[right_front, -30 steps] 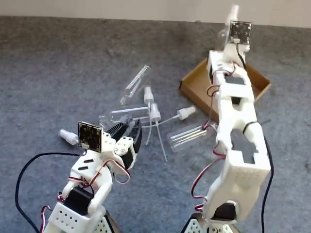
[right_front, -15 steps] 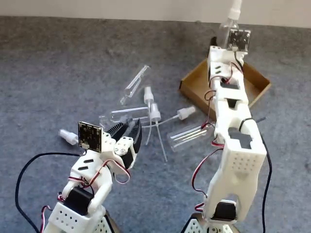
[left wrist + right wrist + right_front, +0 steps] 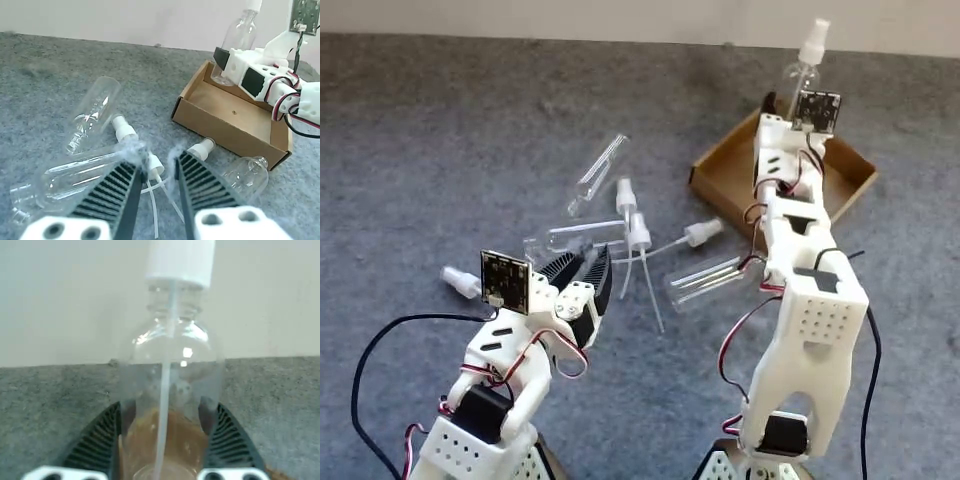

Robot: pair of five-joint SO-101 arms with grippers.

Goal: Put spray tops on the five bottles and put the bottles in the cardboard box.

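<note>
Holding: right gripper (image 3: 165, 432) pinches bottle (image 3: 170, 365) upright over box (image 3: 225, 127), probably for lowering in.
Left gripper (image 3: 157, 162): slightly spread, well apart from box.

arms (image 3: 810, 320): white plastic | left claw (image 3: 158, 161): black ribbed fingers (image 3: 120, 186) | cables (image 3: 721, 372): red, black

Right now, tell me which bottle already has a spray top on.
The bottle upright in the right claw, by the cardboard box; the loose bottles lie topless on the table.

Overhead, wrist cameras; shared cardboard box (image 3: 723, 178)
</note>
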